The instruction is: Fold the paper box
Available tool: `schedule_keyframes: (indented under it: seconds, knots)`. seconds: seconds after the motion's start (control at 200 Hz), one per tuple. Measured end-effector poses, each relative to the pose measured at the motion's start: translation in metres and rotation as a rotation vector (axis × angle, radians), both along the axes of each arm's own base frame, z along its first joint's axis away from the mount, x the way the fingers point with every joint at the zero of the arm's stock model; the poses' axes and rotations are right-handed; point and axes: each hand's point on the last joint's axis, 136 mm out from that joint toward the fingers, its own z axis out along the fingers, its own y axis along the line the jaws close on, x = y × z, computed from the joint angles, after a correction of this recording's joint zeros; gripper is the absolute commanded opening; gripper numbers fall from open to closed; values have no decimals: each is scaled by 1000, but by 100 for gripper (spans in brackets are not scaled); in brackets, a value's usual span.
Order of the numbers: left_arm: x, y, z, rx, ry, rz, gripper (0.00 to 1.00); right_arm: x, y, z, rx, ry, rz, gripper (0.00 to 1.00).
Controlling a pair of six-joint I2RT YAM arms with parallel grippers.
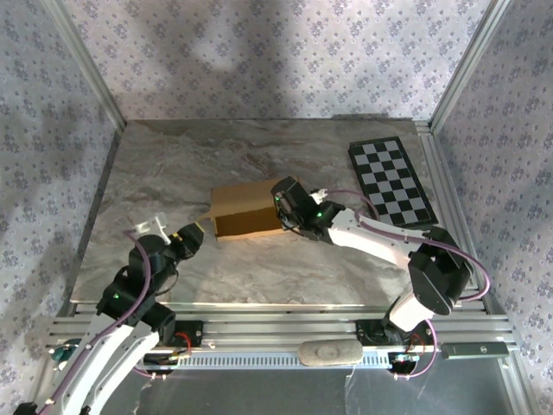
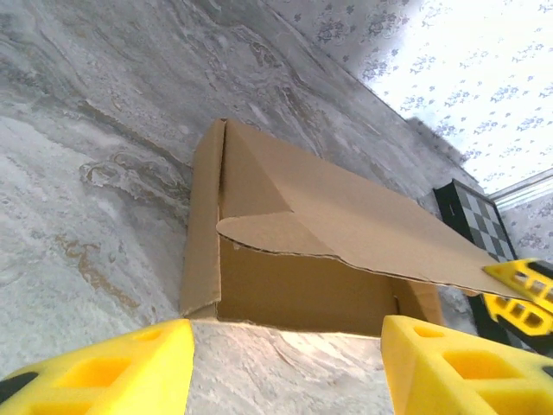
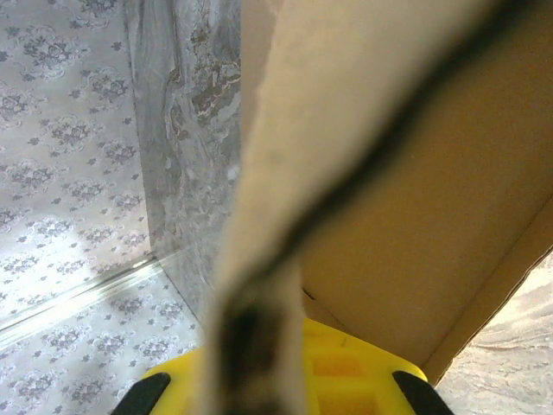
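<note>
Paper box (image 1: 246, 212): mid-table, long axis running left-right, lid part raised.
Right gripper (image 1: 289, 206): at the box's right end, pinching the lid's edge.
Left gripper (image 1: 193, 237): fingers spread; the box lies just far-right of it.
Nearer arm: right.

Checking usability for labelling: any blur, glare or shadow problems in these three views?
Top external: sharp, with soft mottled shadows across the table and walls. Left wrist: paper box crisp, wall at upper right blown out white. Right wrist: the box's edge is very near the lens and heavily blurred; the wall behind is readable.
</note>
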Motion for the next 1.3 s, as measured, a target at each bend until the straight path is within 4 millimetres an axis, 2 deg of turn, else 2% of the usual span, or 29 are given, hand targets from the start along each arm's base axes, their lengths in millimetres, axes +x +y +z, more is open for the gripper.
schedule_keyframes:
  seconds: [0.1, 0.195, 0.26, 0.51, 0.68, 0.905, 1.104, 1.299]
  knots:
    - [-1, 0, 14, 0, 26, -1, 59, 2, -2, -3, 4, 10, 3, 0]
    - [5, -6, 15, 11, 65, -6, 65, 2, -4, -7, 5, 20, 10, 0]
    - [12, -10, 8, 26, 109, -10, 66, 1, -6, -12, 2, 27, 14, 0]
    - [43, -23, -39, 77, 295, -4, 65, -6, -14, -33, -24, 64, 33, 0]
    - [56, -32, -43, 49, 295, -22, 63, -6, -15, -36, -21, 68, 43, 0]
    - [56, -35, -52, 30, 301, -25, 62, -13, -22, -54, -40, 101, 50, 0]
    - [52, -35, -76, 38, 352, -22, 59, -14, -22, -55, -45, 103, 58, 0]
    - [54, -37, -89, 39, 373, -26, 55, -16, -24, -59, -54, 110, 67, 1]
